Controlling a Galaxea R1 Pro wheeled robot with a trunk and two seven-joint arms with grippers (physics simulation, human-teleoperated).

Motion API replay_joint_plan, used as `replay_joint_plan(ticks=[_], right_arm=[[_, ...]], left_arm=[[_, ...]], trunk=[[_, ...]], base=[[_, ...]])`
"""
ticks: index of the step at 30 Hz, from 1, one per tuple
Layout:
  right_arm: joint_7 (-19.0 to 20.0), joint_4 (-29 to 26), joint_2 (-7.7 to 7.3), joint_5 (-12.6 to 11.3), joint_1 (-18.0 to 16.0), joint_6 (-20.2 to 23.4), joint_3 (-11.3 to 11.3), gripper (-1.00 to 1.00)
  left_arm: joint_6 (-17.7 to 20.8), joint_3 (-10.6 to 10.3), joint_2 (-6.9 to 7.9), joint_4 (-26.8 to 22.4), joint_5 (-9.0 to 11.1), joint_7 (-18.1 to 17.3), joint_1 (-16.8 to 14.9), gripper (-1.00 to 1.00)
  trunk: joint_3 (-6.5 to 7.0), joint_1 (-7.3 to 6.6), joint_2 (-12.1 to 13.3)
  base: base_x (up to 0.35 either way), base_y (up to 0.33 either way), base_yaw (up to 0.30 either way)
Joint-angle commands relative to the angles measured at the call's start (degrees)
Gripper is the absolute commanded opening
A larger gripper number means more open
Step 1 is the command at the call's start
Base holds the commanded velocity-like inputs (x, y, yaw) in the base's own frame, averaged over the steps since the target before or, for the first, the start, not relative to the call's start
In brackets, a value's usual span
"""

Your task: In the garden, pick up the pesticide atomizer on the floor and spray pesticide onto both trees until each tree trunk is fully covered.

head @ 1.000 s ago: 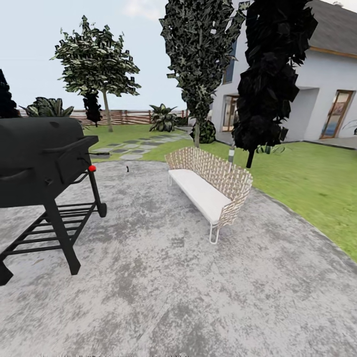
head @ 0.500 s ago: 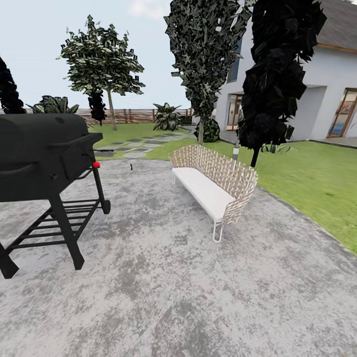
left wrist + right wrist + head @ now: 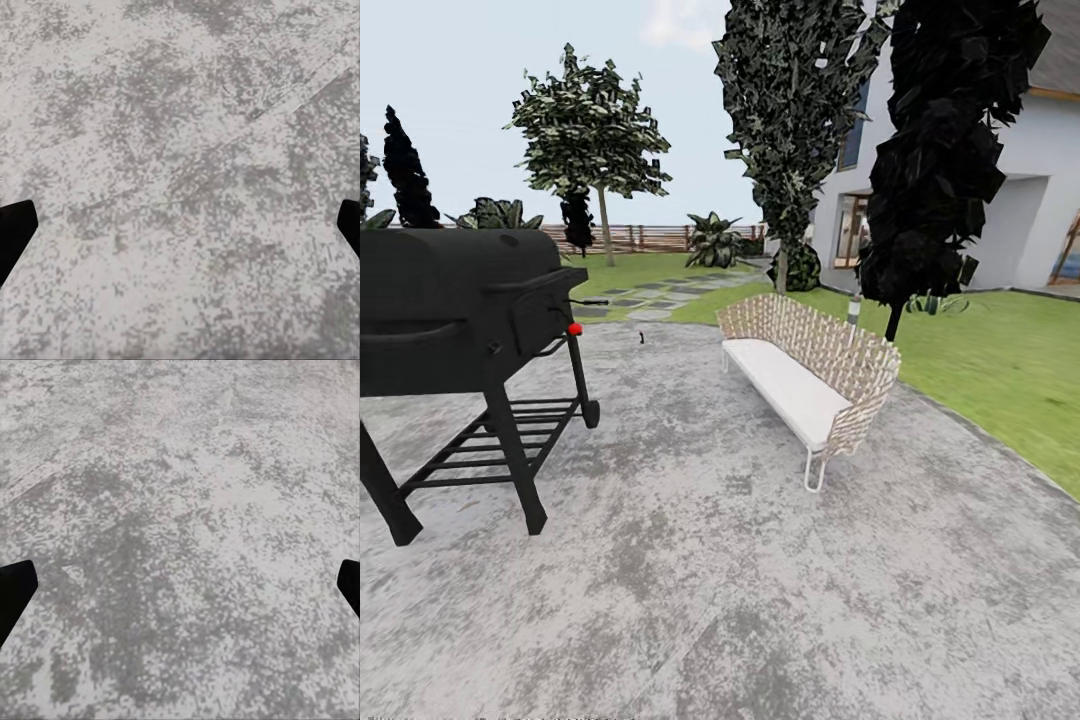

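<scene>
Both wrist views look down on the floor (image 3: 180, 150), rough grey mottled stone with faint seams. The left gripper (image 3: 180, 232) and the right gripper (image 3: 180, 592) each show two black fingertips at opposite picture edges, spread wide with nothing between them.

In the head view, a black barrel grill (image 3: 455, 305) on angled legs stands near left. A bench (image 3: 810, 370) with a woven tan back and white cushion sits right of centre. Between them, farther off, a tiny dark object (image 3: 641, 338) lies on the paving; I cannot tell whether it is the atomizer. Beyond lie green lawn (image 3: 980, 360), dark-leaved trees (image 3: 795, 120), a slatted fence (image 3: 650, 237) and a white house (image 3: 1030, 190).
</scene>
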Motion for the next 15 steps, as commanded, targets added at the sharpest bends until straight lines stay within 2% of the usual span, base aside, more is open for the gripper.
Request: replay_joint_plan(ticks=[1,11,15], right_arm=[[0.0,0.0,0.03,0.0,0.0,0.0,0.0,1.0],[0.0,0.0,0.06,0.0,0.0,0.0,0.0,1.0],[0.0,0.1,0.06,0.0,0.0,0.0,0.0,1.0]], left_arm=[[0.0,0.0,-0.01,0.1,0.0,0.0,0.0,1.0],[0.0,0.2,0.03,0.2,0.2,0.0,0.0,1.0],[0.0,0.3,0.12,0.2,0.3,0.1,-0.1,1.0]], trunk=[[-0.12,0.23,-0.4],[-1.27,2.42,-4.4],[-1.93,3.3,-6.0]], base=[[0.0,0.0,0.189],[0.0,0.0,0.19],[0.0,0.0,0.051]])
